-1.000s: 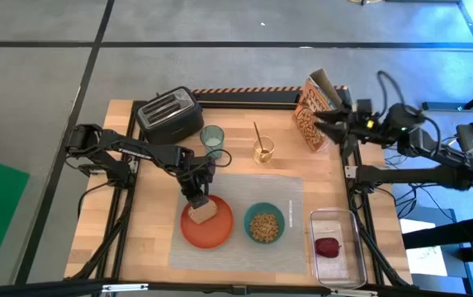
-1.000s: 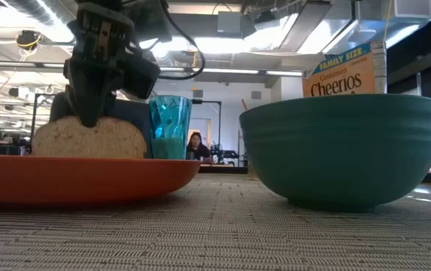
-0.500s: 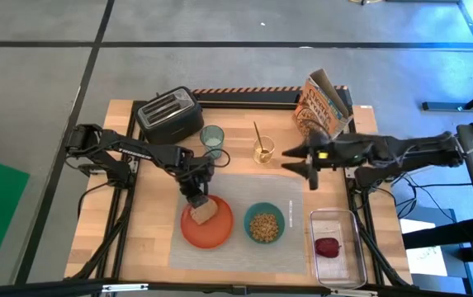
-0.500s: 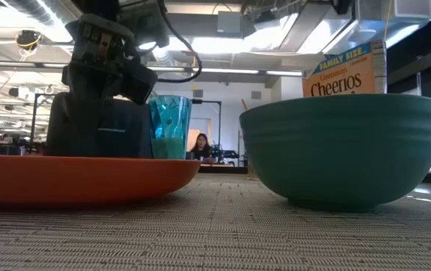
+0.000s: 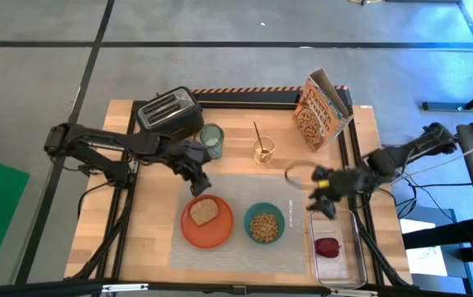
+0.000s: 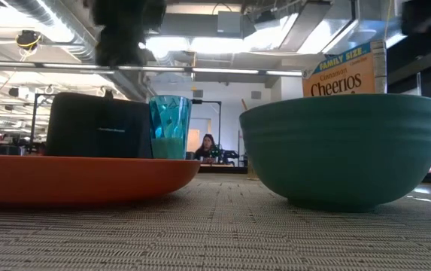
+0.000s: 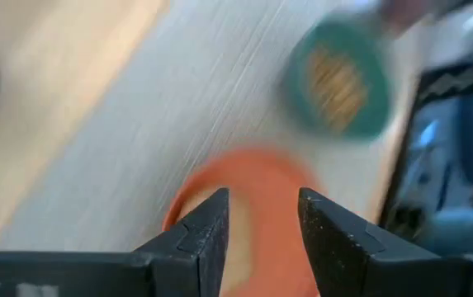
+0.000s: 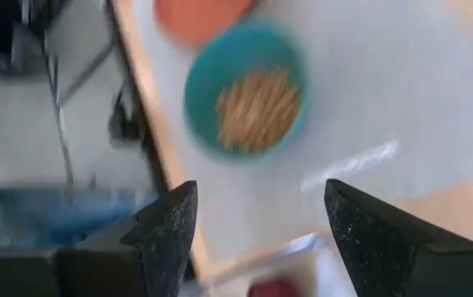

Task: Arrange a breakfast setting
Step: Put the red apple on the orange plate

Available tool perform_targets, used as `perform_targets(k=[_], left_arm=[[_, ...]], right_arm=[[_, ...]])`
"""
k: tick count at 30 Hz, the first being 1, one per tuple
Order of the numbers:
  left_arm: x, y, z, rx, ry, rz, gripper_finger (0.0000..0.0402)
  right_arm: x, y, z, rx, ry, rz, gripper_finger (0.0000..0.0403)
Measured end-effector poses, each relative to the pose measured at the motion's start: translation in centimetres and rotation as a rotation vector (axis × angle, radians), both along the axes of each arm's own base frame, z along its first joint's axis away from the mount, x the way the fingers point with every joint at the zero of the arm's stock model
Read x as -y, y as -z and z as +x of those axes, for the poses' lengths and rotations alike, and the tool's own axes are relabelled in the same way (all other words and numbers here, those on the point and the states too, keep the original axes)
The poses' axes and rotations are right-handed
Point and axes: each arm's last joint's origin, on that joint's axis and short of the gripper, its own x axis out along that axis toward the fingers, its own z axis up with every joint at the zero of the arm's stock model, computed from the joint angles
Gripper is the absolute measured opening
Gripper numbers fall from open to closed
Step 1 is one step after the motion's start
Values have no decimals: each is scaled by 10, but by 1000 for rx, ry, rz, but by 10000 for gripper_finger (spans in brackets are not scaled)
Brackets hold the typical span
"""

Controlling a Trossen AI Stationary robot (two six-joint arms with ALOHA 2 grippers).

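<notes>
- Nearest the front edge of the tabletop (image 5: 145, 239): orange plate (image 5: 206, 223) on the grey placemat (image 5: 236, 191), toast slice (image 5: 205, 211) lying flat on it, nothing holding it.
- Teal bowl (image 5: 264, 223) just beside the plate on the mat, filled with tan cereal.
- Clear tub (image 5: 335, 245) off the mat's right edge, small red fruit (image 5: 328, 247) inside.
- Right hand (image 5: 323, 198) hung over the tub's far end, fingers spread wide, empty.
- Thin pale spoon-like streak (image 8: 350, 166) on the mat beside the bowl; too blurred to confirm.
- Left hand (image 5: 198, 181) above the mat's far left part, apart from the toast, fingers parted, empty.
- Farther back: green-tinted glass (image 5: 212, 138) beside the black toaster (image 5: 169, 115); small clear cup (image 5: 263, 151) with a stick in it.
- Farthest: cereal box (image 6: 346, 70), print read "FAMILY SIZE", "Cinnamon Cheerios".
- Low view: a person (image 6: 208, 147) seated in the room behind.
</notes>
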Motion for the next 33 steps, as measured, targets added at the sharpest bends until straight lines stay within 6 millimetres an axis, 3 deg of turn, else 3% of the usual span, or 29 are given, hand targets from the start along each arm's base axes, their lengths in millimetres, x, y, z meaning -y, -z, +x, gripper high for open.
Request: perform_targets(k=[6, 12, 18, 26, 33], left_arm=[[-1, -22, 10, 252, 20, 98, 141], [-2, -16, 16, 239, 32, 148, 156], [-2, -10, 21, 221, 15, 141, 205], [-2, -8, 22, 213, 14, 138, 270], [4, -8, 22, 208, 7, 107, 287]], right_arm=[[-44, 17, -20, -206, -197, 19, 257], [-80, 36, -34, -302, -302, -76, 257], [-104, 59, -30, -372, -338, -162, 277], [-119, 101, -27, -516, -387, -245, 389], [-115, 135, -28, -485, -350, -250, 367]])
